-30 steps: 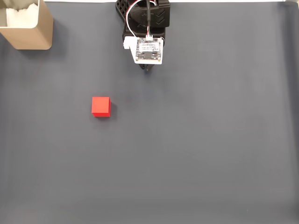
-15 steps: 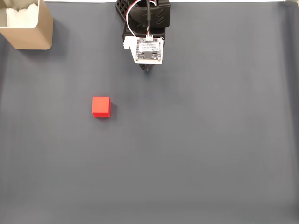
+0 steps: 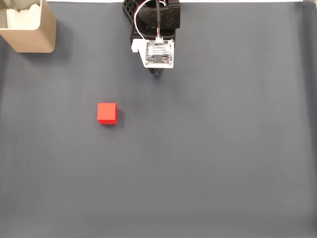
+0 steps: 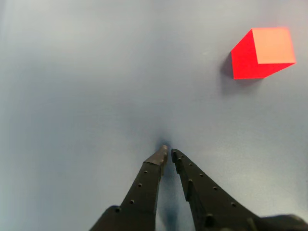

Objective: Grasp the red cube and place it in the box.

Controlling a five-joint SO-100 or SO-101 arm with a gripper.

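Note:
The red cube (image 3: 107, 113) rests on the dark grey mat, left of centre in the fixed view; in the wrist view the red cube (image 4: 262, 52) lies at the upper right. The beige box (image 3: 37, 32) stands in the far top-left corner, its white interior partly cut off by the frame. My gripper (image 4: 168, 154) rises from the bottom edge of the wrist view with its two black fingers together at the tips, shut on nothing. In the fixed view the gripper (image 3: 157, 72) sits at top centre under the arm, well right of and above the cube.
The arm's black base and white wrist camera board (image 3: 158, 53) sit at the top centre. The grey mat (image 3: 213, 148) stretches open around the cube and toward the box.
The arm's wrist has shifted very slightly to the right in the fixed view; cube and box have not moved.

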